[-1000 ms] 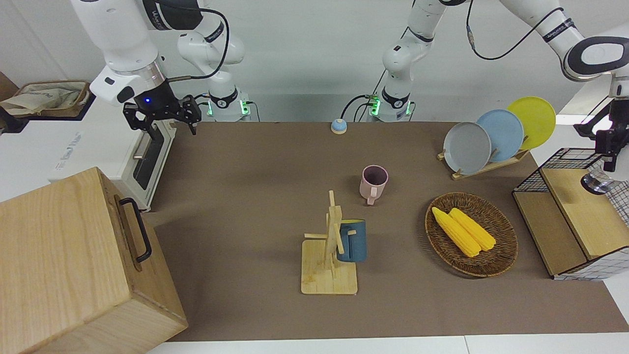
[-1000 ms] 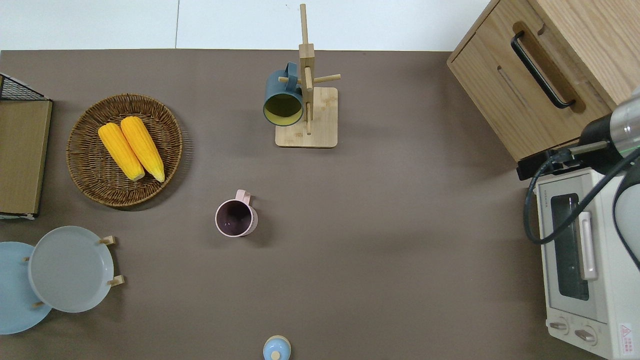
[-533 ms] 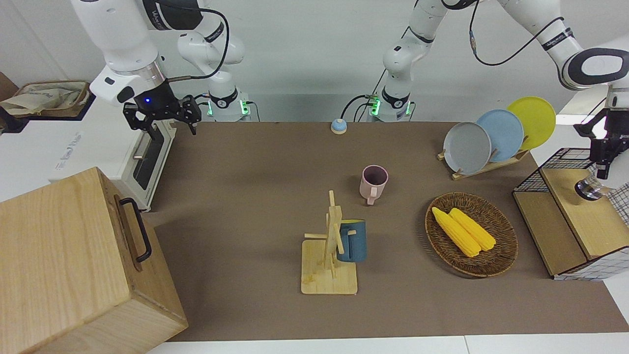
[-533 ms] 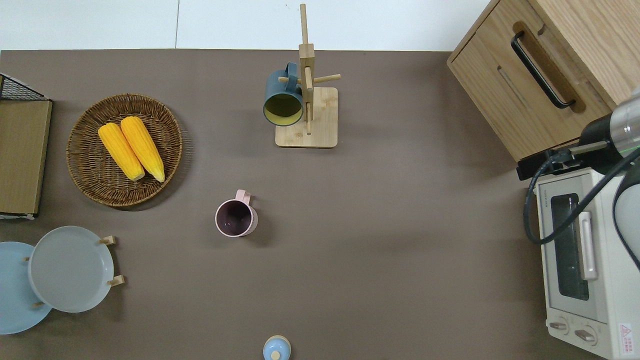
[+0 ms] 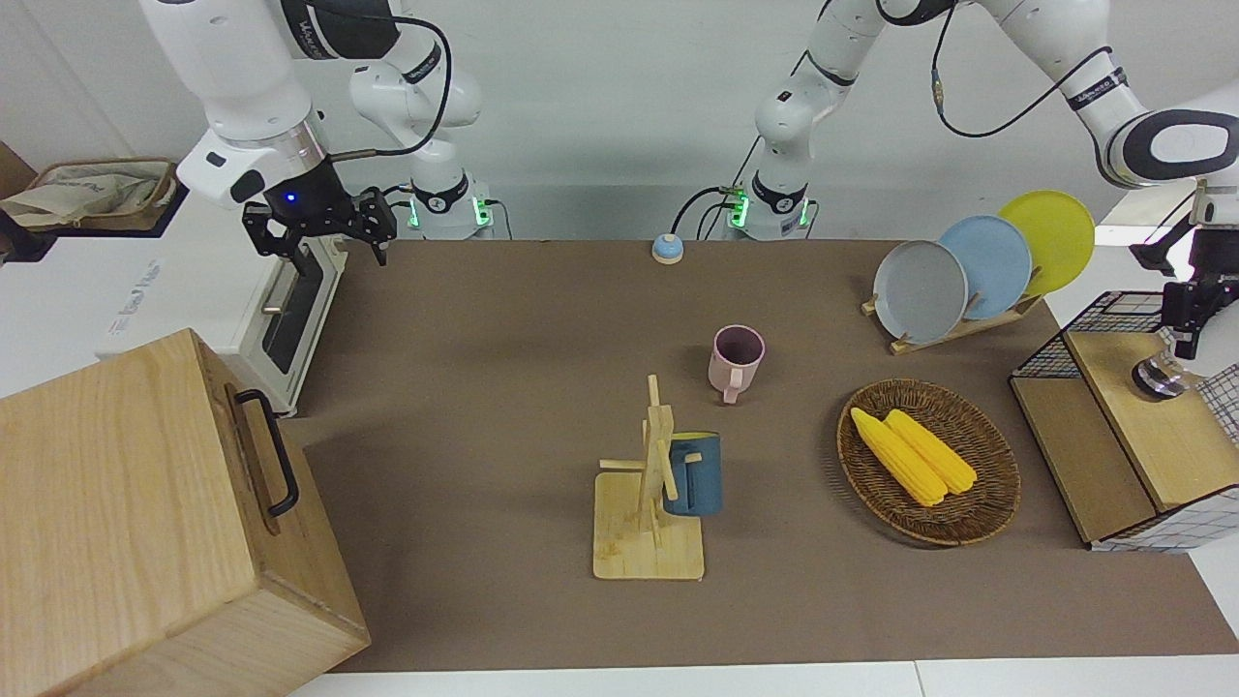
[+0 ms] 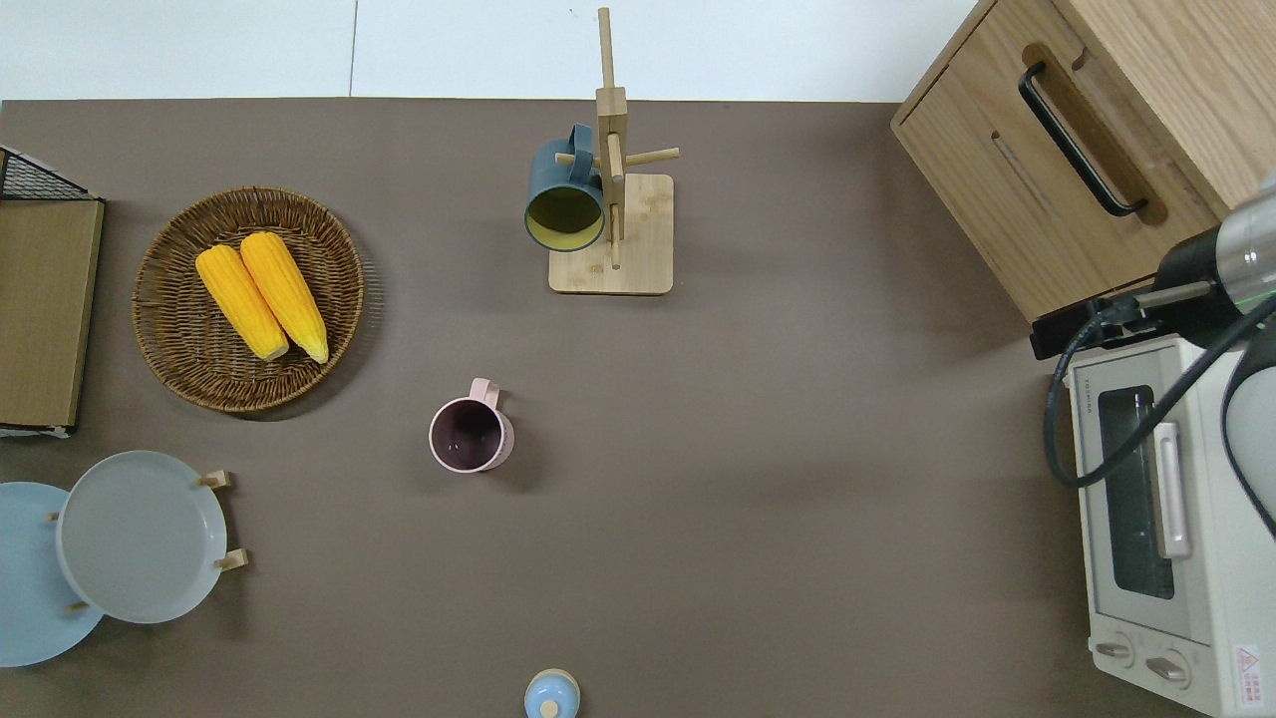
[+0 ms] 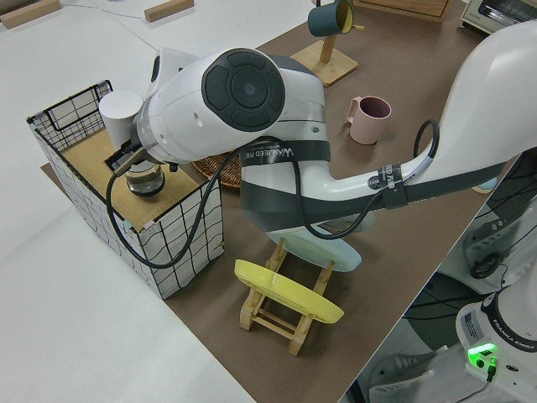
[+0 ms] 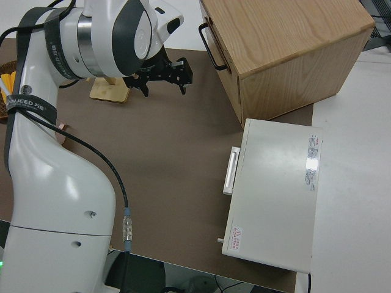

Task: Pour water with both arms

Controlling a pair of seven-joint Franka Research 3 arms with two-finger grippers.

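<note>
The left gripper (image 5: 1189, 334) is seen at the left arm's end of the table, pointed down at a wire basket (image 5: 1113, 305) with a stepped wooden shelf (image 5: 1162, 436) set inside it. It is holding a small glass jar (image 5: 1156, 378) that is tilted over the upper step. The gripper is partly open, its fingers closed on the jar, though the arm's own wrist blocks it in the left side view. A white cylinder forms the upper part of the jar.

Out from that gripper toward the middle of the table, a round wicker tray (image 5: 968, 528) is laid on the brown mat, with two ears of corn (image 5: 915, 453) lying side by side in it. A wooden rack of plates (image 5: 953, 266) (grey, blue and yellow, all on edge) is placed near the basket, closer to the robots than the tray. A pink mug (image 5: 736, 360) is set upright and well apart from the gripper, mouth up. Farther from the robots than that mug, a blue mug (image 5: 695, 474) is hung on a wooden mug tree (image 5: 650, 523).

The right gripper (image 5: 319, 232) is parked, its fingers spread apart with nothing between them. A white toaster oven (image 5: 290, 319) and a large wooden box (image 5: 126, 503) are located at that arm's end.
</note>
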